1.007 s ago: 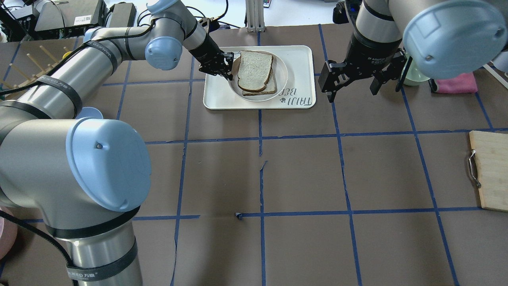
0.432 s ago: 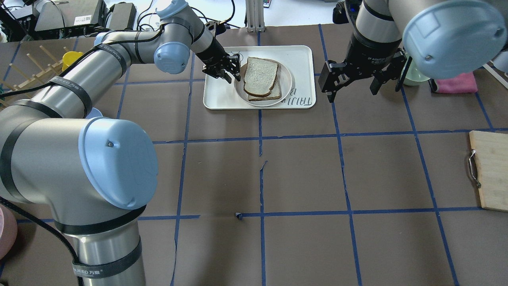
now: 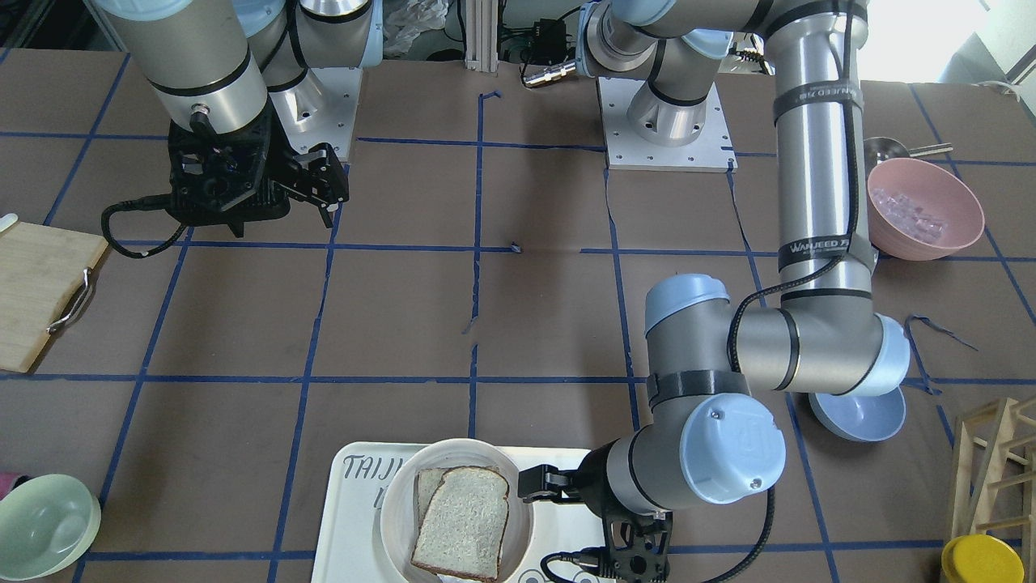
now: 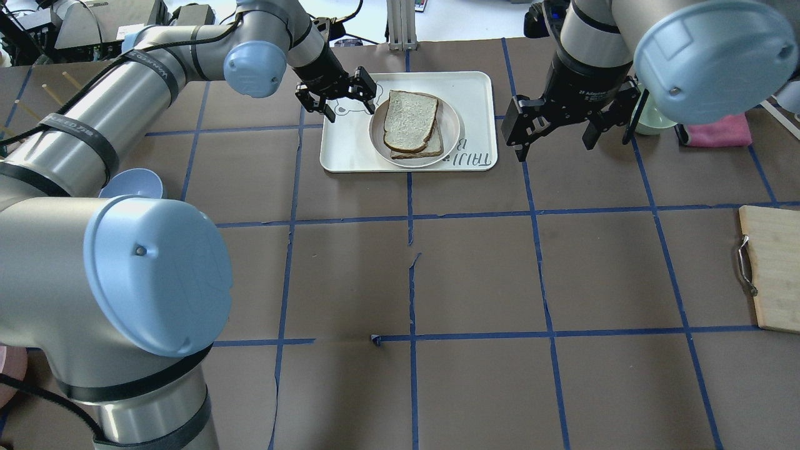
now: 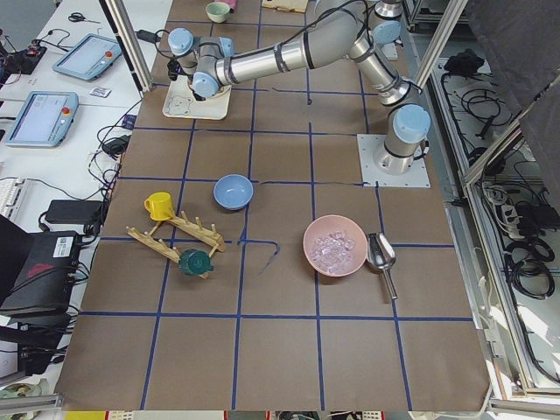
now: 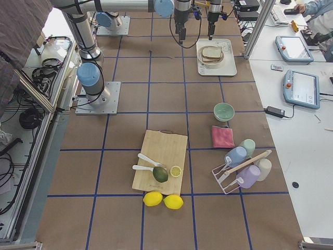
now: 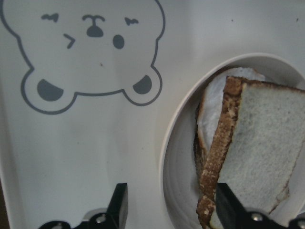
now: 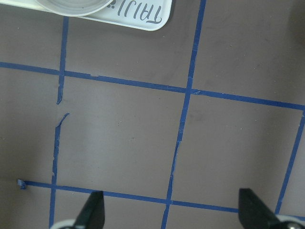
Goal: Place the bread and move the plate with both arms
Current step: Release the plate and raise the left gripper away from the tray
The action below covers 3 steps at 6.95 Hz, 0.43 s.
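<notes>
The bread (image 4: 409, 115) lies on top of a second slice on the round cream plate (image 4: 451, 134), which sits on the white tray (image 4: 475, 94). My left gripper (image 4: 350, 106) is open and empty just left of the plate. In the left wrist view its jaws (image 7: 174, 210) straddle the plate's left rim (image 7: 167, 157), with the bread's dark crust (image 7: 217, 157) close by. My right gripper (image 4: 553, 140) is open and empty above the table, right of the tray. The right wrist view shows its fingertips (image 8: 93, 210) over bare table.
A green bowl (image 4: 650, 119) and pink cloth (image 4: 719, 131) lie at the far right. A wooden board (image 4: 772, 269) sits at the right edge, a blue bowl (image 4: 131, 184) by my left arm. A pink bowl (image 3: 923, 206) and wooden rack (image 3: 995, 470) stand on the left side.
The plate with the bread shifted a little right and nearer on the tray. My left gripper then opened wide and drew back left of the rim. The right arm has not moved.
</notes>
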{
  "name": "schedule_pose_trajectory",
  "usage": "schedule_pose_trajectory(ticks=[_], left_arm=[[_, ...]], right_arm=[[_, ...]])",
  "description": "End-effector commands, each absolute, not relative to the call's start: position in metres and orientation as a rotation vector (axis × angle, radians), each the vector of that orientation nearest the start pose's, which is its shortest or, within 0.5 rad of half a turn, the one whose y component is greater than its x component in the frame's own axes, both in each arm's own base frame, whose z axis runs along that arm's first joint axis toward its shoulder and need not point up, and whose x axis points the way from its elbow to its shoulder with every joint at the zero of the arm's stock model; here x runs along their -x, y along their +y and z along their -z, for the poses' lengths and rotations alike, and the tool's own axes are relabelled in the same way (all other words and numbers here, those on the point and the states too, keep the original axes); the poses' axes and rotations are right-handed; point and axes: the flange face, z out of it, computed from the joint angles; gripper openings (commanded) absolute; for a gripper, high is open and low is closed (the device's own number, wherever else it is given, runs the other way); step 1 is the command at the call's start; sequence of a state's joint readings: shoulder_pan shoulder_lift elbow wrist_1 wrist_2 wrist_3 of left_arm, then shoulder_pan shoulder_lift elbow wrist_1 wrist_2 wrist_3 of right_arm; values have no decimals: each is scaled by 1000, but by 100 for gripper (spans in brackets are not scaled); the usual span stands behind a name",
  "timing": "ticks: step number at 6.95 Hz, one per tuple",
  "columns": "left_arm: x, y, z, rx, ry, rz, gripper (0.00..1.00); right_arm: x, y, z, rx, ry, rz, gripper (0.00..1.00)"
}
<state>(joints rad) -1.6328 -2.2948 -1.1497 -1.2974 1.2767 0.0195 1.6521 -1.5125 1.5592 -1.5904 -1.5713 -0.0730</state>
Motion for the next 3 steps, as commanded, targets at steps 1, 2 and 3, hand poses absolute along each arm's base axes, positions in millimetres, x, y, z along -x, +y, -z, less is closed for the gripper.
schedule_pose_trajectory(ticks=[1, 2, 3], left_arm=[[171, -709, -345, -62, 3376, -110, 100], [156, -687, -385, -55, 3271, -124, 100], [147, -661, -419, -76, 3245, -192, 100]], right_arm=[[-175, -501, -466, 250, 3131, -46, 100], [-174, -502, -467, 238, 3132, -39, 100], [-174, -505, -470, 229, 3136, 12, 100]])
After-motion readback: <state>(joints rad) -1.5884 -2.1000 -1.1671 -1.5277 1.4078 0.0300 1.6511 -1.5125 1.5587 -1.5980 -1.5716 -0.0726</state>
